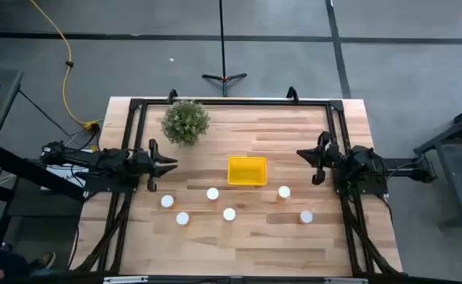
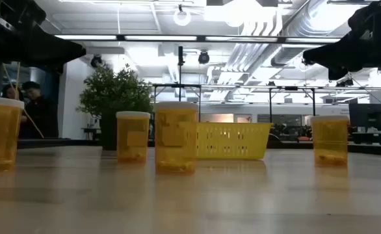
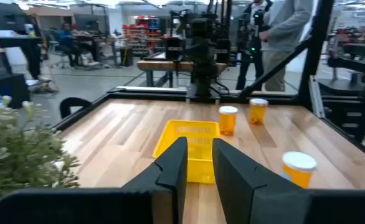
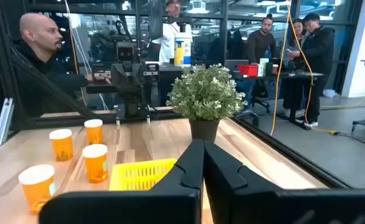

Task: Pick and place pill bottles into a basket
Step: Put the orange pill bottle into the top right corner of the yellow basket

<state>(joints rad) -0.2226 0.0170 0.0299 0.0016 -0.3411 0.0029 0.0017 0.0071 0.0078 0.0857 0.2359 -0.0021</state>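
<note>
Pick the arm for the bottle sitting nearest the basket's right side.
Right, probably. That pill bottle stands just right of the basket, and the right gripper hangs nearer to it than the left gripper, which would have to cross over the basket.

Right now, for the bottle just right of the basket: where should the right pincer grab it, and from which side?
Take that bottle across its orange body just under the white cap, coming straight down. It stands upright, clear of the basket, with open table around it. The right pincer waits above the table's right edge, probably nearest.
</note>
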